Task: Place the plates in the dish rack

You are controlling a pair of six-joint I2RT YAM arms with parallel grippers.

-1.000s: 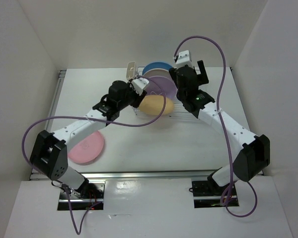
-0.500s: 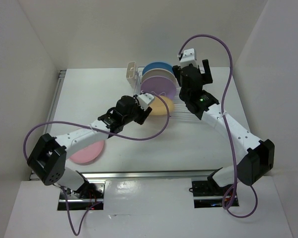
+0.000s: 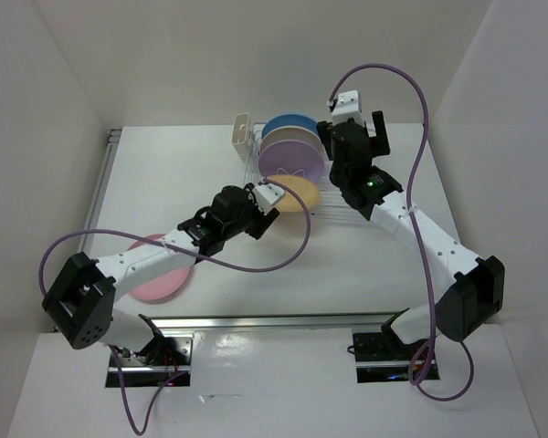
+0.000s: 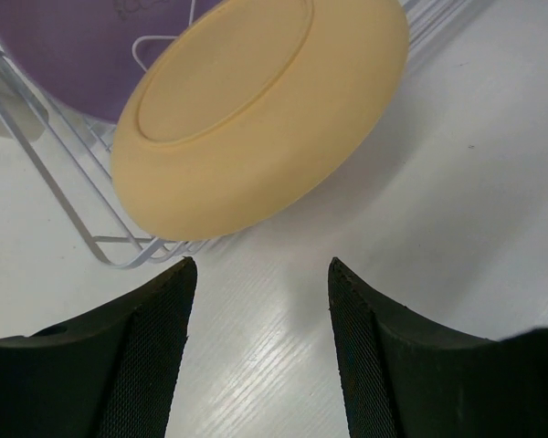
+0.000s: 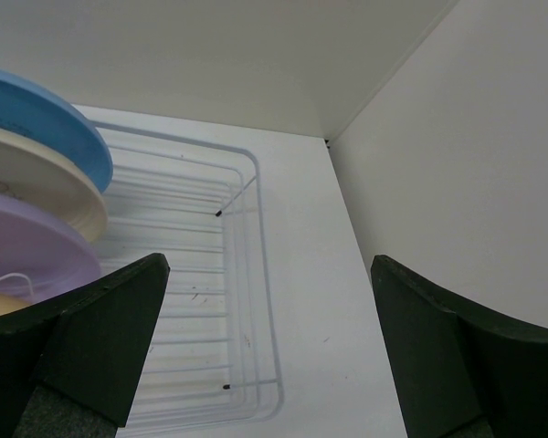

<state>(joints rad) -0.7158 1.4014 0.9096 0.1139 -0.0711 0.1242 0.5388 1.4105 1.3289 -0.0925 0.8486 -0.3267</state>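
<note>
The dish rack (image 3: 321, 203) stands at the back middle of the table. The blue plate (image 3: 288, 122), cream plate (image 3: 290, 139) and purple plate (image 3: 290, 164) stand on edge in it. The yellow-orange plate (image 3: 294, 194) leans tilted at its near end, underside toward the left wrist camera (image 4: 256, 109). The pink plate (image 3: 160, 276) lies flat at the near left, partly under the left arm. My left gripper (image 3: 267, 212) is open and empty, just short of the yellow-orange plate. My right gripper (image 3: 352, 130) is open and empty above the rack's right end (image 5: 247, 274).
A cream cutlery cup (image 3: 241, 131) is at the rack's left end. White walls close in the table on the left, back and right. Purple cables loop from both arms. A metal rail (image 3: 274, 321) runs along the near edge.
My left gripper has drawn back from the rack toward the near side, with the yellow-orange plate left leaning in the rack. My right gripper shifted slightly right and back, then held still.
</note>
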